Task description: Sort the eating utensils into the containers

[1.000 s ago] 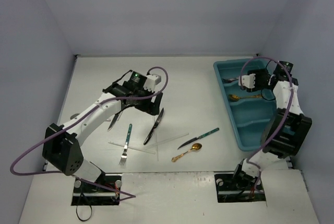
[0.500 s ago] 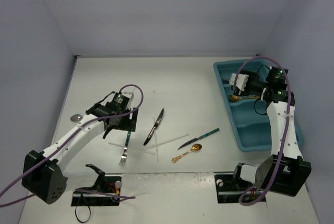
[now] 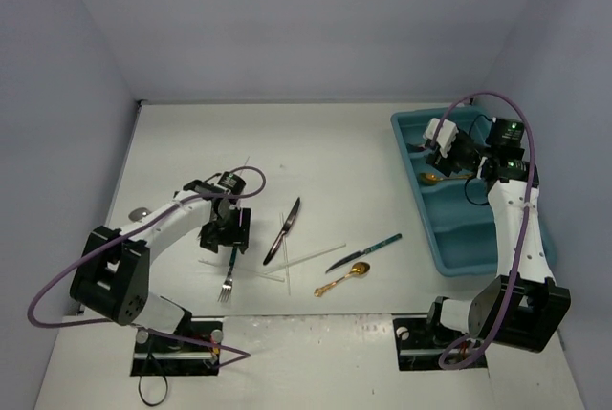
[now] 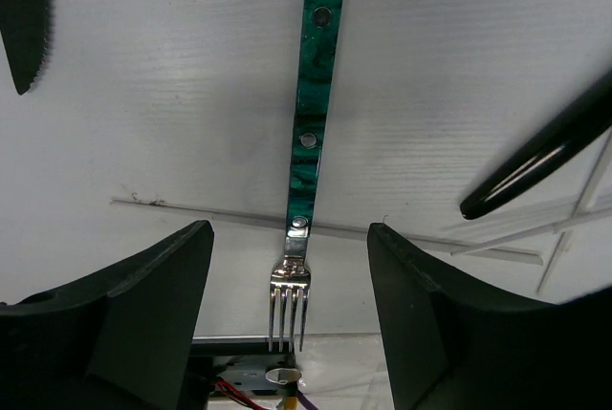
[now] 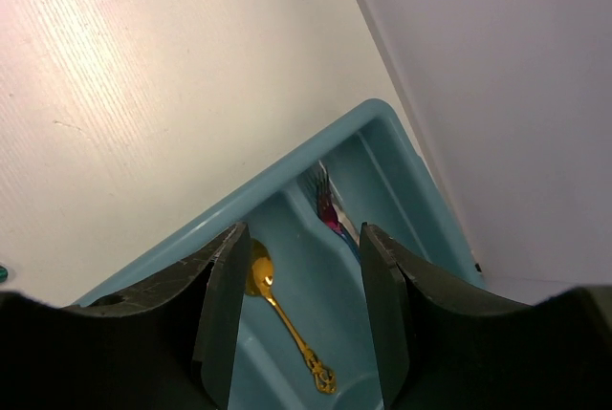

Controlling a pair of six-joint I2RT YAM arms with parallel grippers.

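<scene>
While our left end effector [image 4: 287, 238] hangs wide open over the teal fork [image 4: 308, 133] lying flat on the counter [image 4: 143, 95], our right end effector [image 5: 301, 233] is partly open and empty above the tray [image 5: 306, 157], where a gold spoon [image 5: 287, 319] lies in one compartment.

Table [image 3: 335, 142]: white, faint grain lines.
Tray [image 3: 406, 157]: teal-blue all over.
Near fork [image 4: 311, 114]: handle dark green with black marbled swirls, 3 silver rivets; tines silver.
Black knife [image 3: 284, 226]: glossy black, end to end.
Second knife [image 3: 365, 252]: dark blade, teal handle.
3 spoons, one silver at the table's left edge, two gold: loose spoon [image 3: 342, 279], tray spoon [image 5: 287, 324].
Tray fork [image 5: 330, 209]: pink-red handle.
Sticks [image 3: 316, 255]: thin, translucent white.
Cables [image 3: 481, 97]: purple.
Walls [image 3: 306, 28]: pale lavender.
</scene>
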